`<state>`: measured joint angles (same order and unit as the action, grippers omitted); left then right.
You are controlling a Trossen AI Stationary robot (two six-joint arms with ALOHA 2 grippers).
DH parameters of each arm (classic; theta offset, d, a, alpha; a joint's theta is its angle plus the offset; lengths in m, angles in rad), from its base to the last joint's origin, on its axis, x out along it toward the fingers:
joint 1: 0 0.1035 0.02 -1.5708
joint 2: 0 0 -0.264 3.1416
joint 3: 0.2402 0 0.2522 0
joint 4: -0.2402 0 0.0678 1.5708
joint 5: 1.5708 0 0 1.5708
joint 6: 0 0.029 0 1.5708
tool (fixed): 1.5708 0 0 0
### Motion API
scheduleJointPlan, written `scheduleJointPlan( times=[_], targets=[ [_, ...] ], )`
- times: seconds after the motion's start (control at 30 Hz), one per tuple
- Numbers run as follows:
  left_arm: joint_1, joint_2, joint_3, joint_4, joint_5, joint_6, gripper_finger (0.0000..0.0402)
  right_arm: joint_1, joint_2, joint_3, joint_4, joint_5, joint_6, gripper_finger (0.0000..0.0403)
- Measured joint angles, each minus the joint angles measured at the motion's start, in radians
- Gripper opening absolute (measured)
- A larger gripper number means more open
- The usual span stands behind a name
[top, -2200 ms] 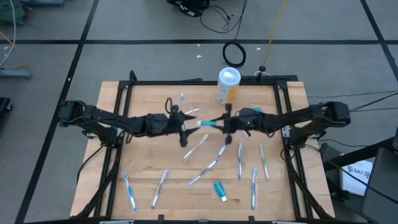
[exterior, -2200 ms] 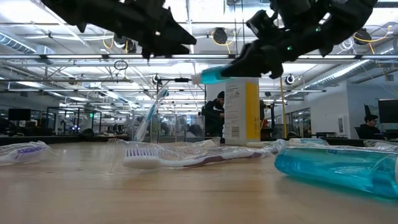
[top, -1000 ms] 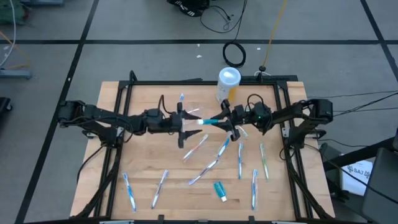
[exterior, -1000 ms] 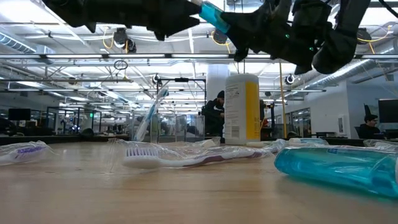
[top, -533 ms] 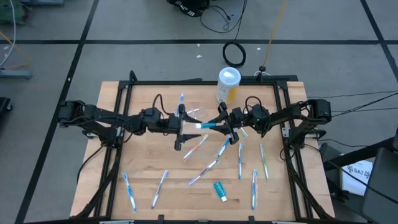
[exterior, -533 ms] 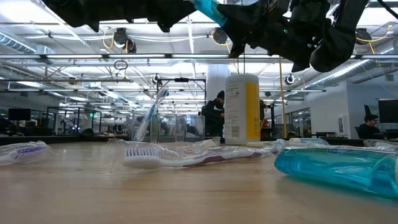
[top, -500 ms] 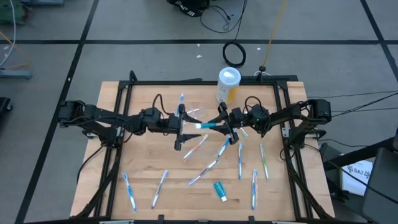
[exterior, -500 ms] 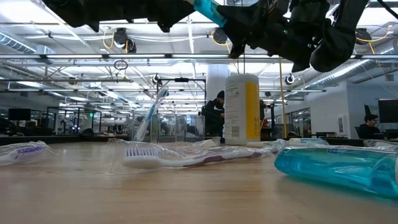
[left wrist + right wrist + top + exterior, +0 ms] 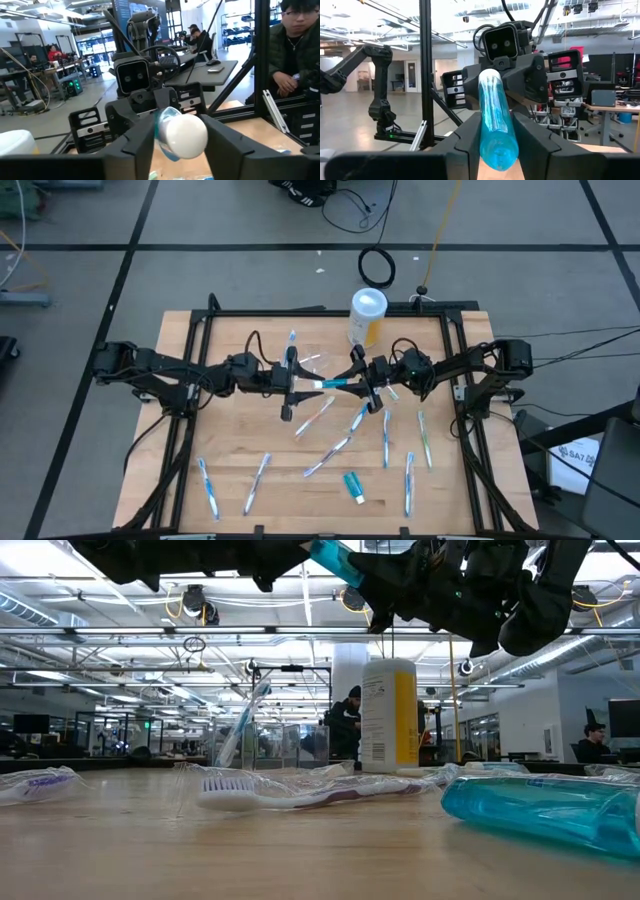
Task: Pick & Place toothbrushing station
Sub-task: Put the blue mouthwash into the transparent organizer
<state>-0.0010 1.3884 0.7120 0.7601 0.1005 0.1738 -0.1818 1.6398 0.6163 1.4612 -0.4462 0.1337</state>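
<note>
- My right gripper (image 9: pixel 362 383) sits just right of centre in the overhead frame, fingers clamped on the body of a teal toothpaste tube (image 9: pixel 336 382), held up off the table (image 9: pixel 240 440)
- In my right wrist camera that tube (image 9: pixel 495 117) runs up the middle of the frame between my two dark fingers (image 9: pixel 465 137), its rounded bottom end nearest the lens
- My left gripper (image 9: pixel 291 385) is just left of centre overhead, facing the right one; its fingers stand on either side of the tube's white cap (image 9: pixel 186 136), and I cannot tell whether they are pressing it yet
- Long axis of the tube: across the overhead frame, left to right, tilted a little; the cap end points left toward my left gripper, the rounded bottom end right into my right gripper
- In the low frame the tube (image 9: pixel 330 558) shows at top centre, slanting, high above the tabletop
- A clear plastic cup (image 9: pixel 310 362) lies just above the two grippers overhead, a toothbrush (image 9: pixel 292 343) up-left of it
- Other toothbrushes are strewn over the lower half of the table; one (image 9: pixel 316 416) lies on a diagonal just below the grippers
- A second teal tube (image 9: pixel 353 485) lies bottom centre overhead, cap toward the lower right
- The yellow canister (image 9: pixel 366 317) with a white lid stands at top centre of the table
</note>
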Motion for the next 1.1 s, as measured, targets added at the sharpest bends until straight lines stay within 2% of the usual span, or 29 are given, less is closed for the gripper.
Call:
scheduleJointPlan(
  times=[0.2,0.47,0.6,0.8,0.93,1.1],
  targets=[
    [0.000,0.000,0.000,0.002,-0.052,-0.012,0.0115,-0.002,-0.001,0.000,-0.006,0.008,-0.022,0.0094],
    [0.001,-0.001,0.000,-0.072,-0.090,-0.095,0.0111,-0.013,0.000,-0.002,-0.090,0.051,-0.024,0.0121],
    [0.000,-0.001,0.000,-0.109,-0.162,-0.144,0.0108,-0.024,0.000,-0.002,-0.144,0.058,-0.077,0.0140],
    [0.016,-0.008,-0.001,-0.203,-0.212,-0.270,0.0107,-0.055,-0.022,-0.001,-0.164,0.057,-0.105,0.0158],
    [0.020,-0.045,0.000,-0.240,-0.262,-0.285,0.0107,-0.086,-0.057,-0.006,-0.234,0.056,-0.103,0.0161],
    [0.034,-0.134,0.023,-0.431,-0.353,-0.300,0.0107,-0.128,-0.088,-0.016,-0.396,0.053,-0.154,0.0160]
  ],
)
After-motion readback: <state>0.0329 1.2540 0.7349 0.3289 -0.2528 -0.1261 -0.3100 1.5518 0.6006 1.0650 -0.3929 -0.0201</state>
